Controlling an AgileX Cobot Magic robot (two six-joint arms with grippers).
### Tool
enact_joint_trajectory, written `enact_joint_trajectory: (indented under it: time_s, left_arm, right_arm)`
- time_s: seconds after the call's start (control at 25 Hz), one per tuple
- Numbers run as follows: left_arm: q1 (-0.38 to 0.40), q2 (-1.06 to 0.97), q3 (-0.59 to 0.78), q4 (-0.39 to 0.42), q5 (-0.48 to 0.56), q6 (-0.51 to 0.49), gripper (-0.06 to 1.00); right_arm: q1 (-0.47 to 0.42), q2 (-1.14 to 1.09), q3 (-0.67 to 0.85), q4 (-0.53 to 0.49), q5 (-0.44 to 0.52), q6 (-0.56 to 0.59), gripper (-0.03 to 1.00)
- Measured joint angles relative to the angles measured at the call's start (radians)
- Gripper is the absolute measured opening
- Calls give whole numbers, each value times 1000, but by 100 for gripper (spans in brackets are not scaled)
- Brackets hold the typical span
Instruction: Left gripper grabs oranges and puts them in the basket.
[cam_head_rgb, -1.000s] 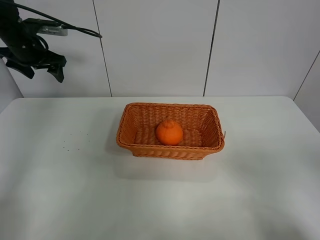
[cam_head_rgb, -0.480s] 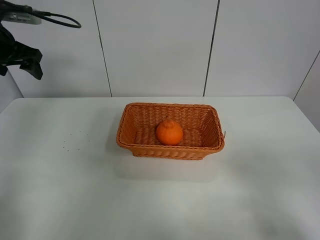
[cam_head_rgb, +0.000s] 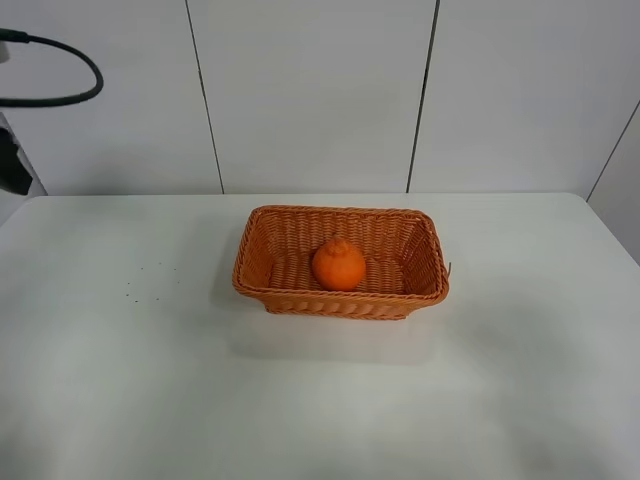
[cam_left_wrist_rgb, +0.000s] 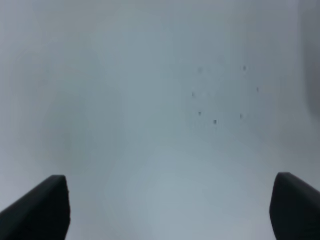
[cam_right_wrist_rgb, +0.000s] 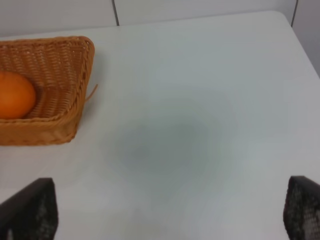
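Left gripper: spread wide, as seen in the left wrist view; only the two dark fingertips are shown, one at each lower corner. Nothing is held between them and nothing is touched; bare white table with a few small dark specks lies beneath.

Left arm in the exterior high view: only a sliver of dark hardware and a looping black cable are seen at the far left edge, well apart from the basket.

Right gripper: spread wide in the right wrist view; two dark fingertips are shown at the lower corners. Nothing is held; open table lies between them. This gripper is not seen in the exterior high view.

Oranges: one fruit counted. It is resting inside the basket, near the middle of its floor, knobby top upward.

Basket: one counted, rectangular, woven, orange-brown. It is standing upright on the table, near the centre and toward the back wall.

Table: one white surface; a faint cluster of specks is noted left of the basket.

Grippers counted: two, both unladen.
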Motion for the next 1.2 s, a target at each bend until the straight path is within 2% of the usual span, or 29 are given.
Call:
enact_joint_trajectory:
  time_s: [0.28, 0.52, 0.88, 1.2]
  left_arm:
    - [0, -348, 242, -3, -42, -24, 90]
    - [0, -632, 361, -12, -38, -78, 90]
    - [0, -851, 466, -39, 115, -101, 90]
    - [0, -995, 575, -56, 170, -102, 85]
  right_arm:
    - [0, 0, 0, 0, 0, 0, 69]
    - [0, 0, 0, 0, 0, 0, 69]
    - [0, 0, 0, 0, 0, 0, 69]
    - [0, 0, 0, 0, 0, 0, 69]
